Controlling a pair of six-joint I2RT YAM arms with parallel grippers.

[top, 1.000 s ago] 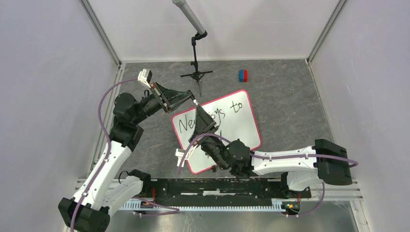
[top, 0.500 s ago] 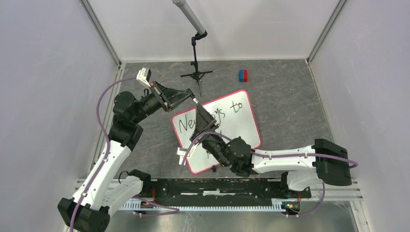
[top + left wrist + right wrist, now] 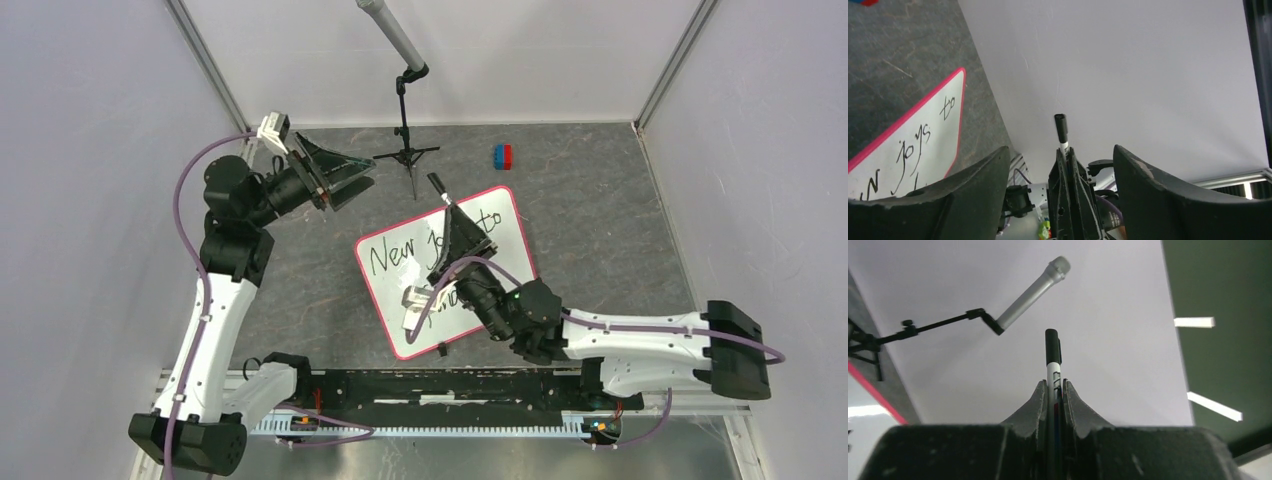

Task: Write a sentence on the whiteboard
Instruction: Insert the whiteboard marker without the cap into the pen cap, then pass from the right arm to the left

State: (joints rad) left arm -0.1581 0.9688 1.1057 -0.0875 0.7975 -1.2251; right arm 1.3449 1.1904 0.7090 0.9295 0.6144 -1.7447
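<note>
The whiteboard (image 3: 500, 265) lies tilted on the dark table, white with a pink-red rim. The sentence (image 3: 395, 255) on it reads "New jo", then "to"; my right arm hides the letters between. My right gripper (image 3: 449, 208) hovers over the board's middle, shut on a marker (image 3: 439, 188) with a white body and a black end that sticks out past the fingertips. In the right wrist view the gripper (image 3: 1053, 385) clamps the marker (image 3: 1052, 352). My left gripper (image 3: 360, 178) hangs open, up and left of the board, with nothing in it. The left wrist view shows its gripper (image 3: 1060, 150) wide, facing the marker (image 3: 1061, 129) and the board (image 3: 878, 155).
A microphone on a small black tripod (image 3: 405, 130) stands just behind the board, its grey head (image 3: 1033, 290) leaning over. A red and blue block (image 3: 502, 155) sits at the back right. White walls close in the table on three sides.
My left gripper has opened, let go of the marker's end and pulled back up and to the left. My right gripper has carried the marker right and farther back, uncovering "New".
</note>
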